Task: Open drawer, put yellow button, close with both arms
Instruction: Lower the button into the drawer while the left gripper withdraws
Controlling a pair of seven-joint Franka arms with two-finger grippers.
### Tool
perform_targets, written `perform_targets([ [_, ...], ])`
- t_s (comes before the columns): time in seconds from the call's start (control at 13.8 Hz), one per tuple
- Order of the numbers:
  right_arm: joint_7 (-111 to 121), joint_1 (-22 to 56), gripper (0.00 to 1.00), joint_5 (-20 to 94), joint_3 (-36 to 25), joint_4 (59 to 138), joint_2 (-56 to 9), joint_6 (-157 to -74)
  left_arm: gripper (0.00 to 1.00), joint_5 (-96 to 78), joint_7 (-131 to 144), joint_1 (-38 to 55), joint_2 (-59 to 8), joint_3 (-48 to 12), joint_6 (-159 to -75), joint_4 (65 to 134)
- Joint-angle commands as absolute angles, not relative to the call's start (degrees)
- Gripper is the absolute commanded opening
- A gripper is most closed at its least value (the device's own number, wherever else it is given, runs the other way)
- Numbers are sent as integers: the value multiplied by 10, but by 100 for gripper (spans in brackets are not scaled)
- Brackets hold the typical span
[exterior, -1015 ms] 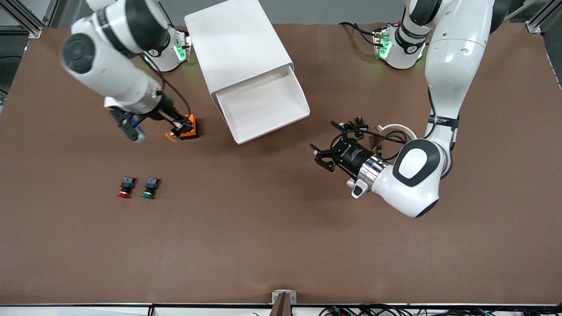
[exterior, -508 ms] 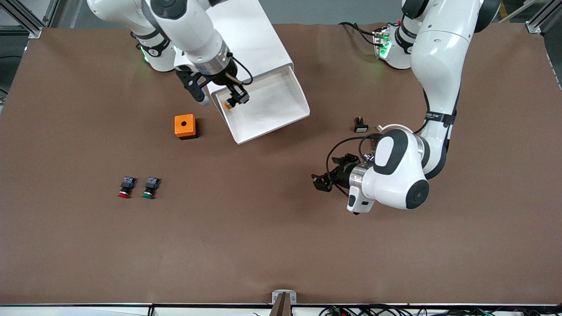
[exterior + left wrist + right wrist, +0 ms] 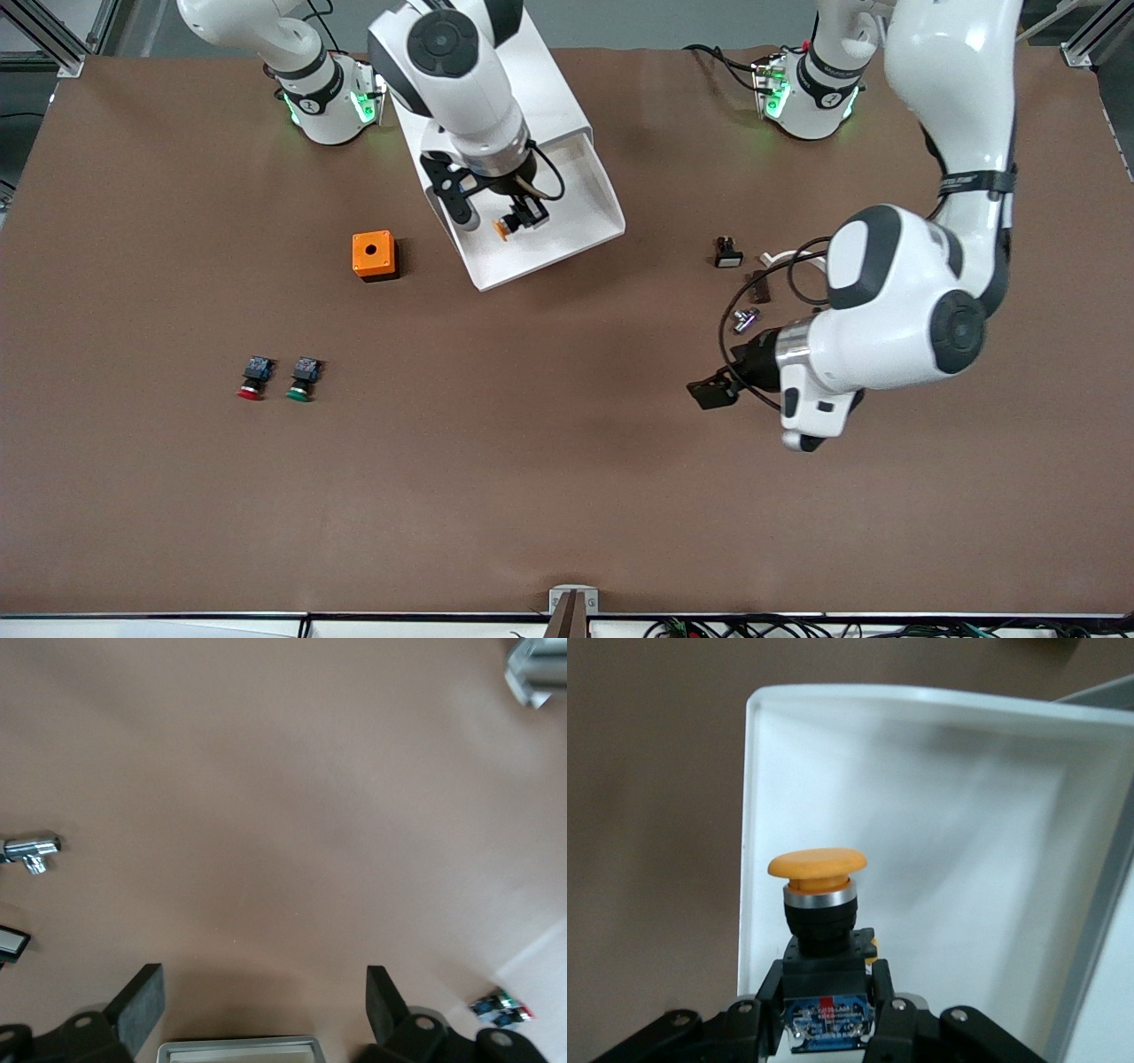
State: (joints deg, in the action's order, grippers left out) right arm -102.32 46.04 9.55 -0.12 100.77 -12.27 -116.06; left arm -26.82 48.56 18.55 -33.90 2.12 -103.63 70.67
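The right pincer (image 3: 518, 221) hangs over the pulled-out drawer (image 3: 580, 190) of the white cabinet (image 3: 483, 80), clamped on the yellow button (image 3: 501, 228), and the right wrist view shows the hold clearly: both black fingers (image 3: 899, 1014) pinch the black-and-blue body while the yellow-orange mushroom cap (image 3: 817, 863) juts out free over the white tray floor. That looks the right place to grip, since the blocky body offers flat sides where the rounded, glossy cap would likely slip. I'd judge it a light, rigid little switch, hard plastic, sturdy enough for a short drop but apt to roll on its cap once released, so a low release into the tray seems wise. On the front view's clock face the drawer sits at about twelve, the orange box (image 3: 373, 255) at about ten, the red-capped button (image 3: 253, 377) and green-capped button (image 3: 303, 378) side by side at about nine. Over at about four, the left pincer (image 3: 713, 391) waits above bare brown surface (image 3: 532, 461), its fingers spread wide with nothing between them.
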Motion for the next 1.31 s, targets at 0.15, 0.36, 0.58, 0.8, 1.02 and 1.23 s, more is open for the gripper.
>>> perform_targets([
  [0.15,-1077,489,0,73,-10,969,-163,-1165,100,-273,487,186,-321,21,-1029,734],
  [0.36,-1101,497,0,70,-9,969,-166,-1167,100,-247,506,209,-275,22,-1011,732],
  [0.58,-1118,501,0,69,-10,969,-178,-1167,100,-210,491,203,-291,25,-1089,729],
  [0.8,-1119,500,0,62,-10,970,-191,-1167,100,-228,472,157,-324,12,-1101,729],
  [1.02,-1115,496,100,63,-10,968,-191,-1165,100,-228,472,154,-302,15,-1108,723],
  [1.23,-1066,490,100,64,-11,921,-190,-1128,100,-193,469,153,-298,17,-1108,725],
])
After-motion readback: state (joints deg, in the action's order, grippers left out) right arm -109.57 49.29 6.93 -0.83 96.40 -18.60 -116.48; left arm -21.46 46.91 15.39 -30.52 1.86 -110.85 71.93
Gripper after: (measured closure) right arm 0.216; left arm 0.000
